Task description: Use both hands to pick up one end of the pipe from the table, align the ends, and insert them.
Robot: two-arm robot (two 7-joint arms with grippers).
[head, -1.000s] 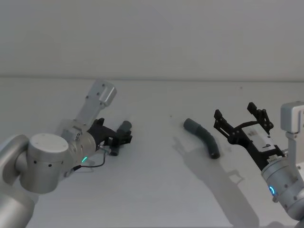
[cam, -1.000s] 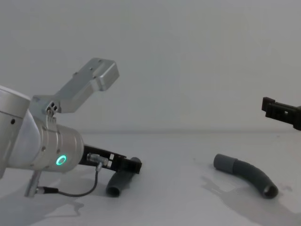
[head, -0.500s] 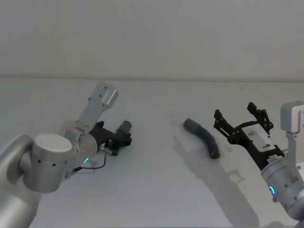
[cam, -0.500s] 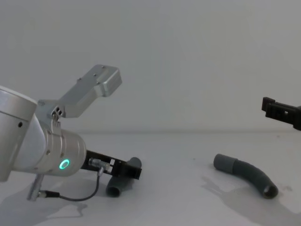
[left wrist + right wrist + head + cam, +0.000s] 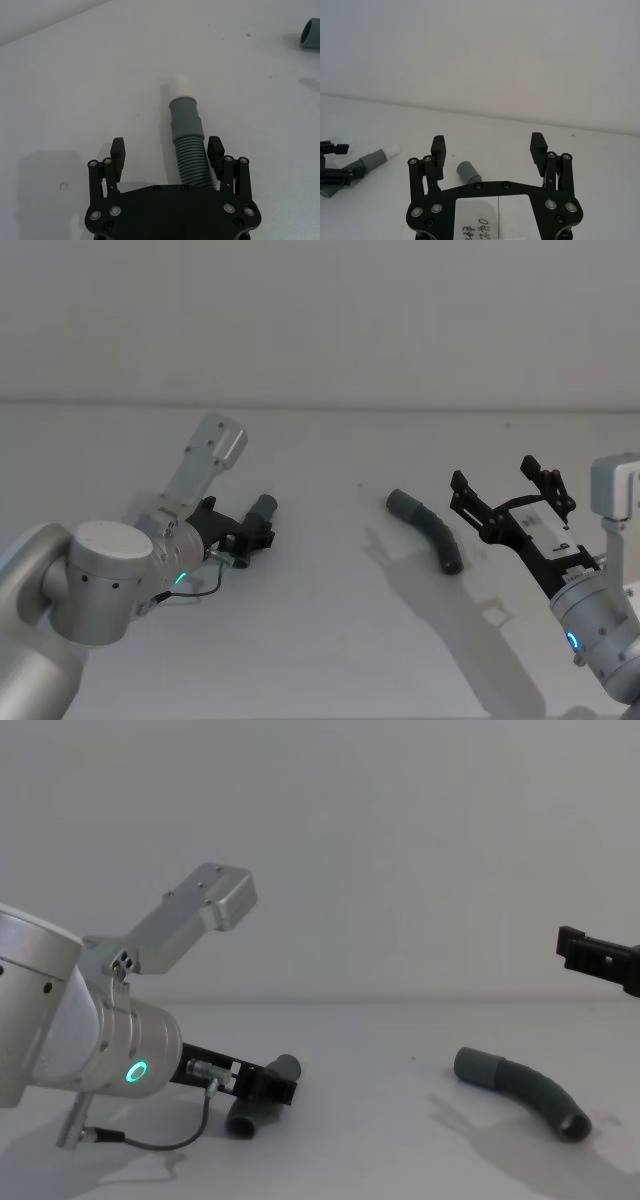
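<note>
1. The left black plastic gripper [image 5: 166, 152] is low over the matte white desk [image 5: 330, 640] on the left. Its jaws are apart, straddling the dark grey ribbed hose piece [image 5: 188, 150].
2. That hose lies on the desk close against one finger; contact cannot be told. Its white tip [image 5: 181, 85] points away from the gripper.
3. The right black plastic gripper [image 5: 495, 475] hovers at the right, jaws wide apart and empty.
4. The curved dark grey hose piece [image 5: 428, 528] lies on the desk, just left of the right gripper.

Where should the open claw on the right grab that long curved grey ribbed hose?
Probably the ribbed stretch of the long dark grey curved hose just behind its smooth cuff, with the black right gripper coming from above, jaws across its width. It lies flat on the white table, and the cuff must stay free for joining.
</note>
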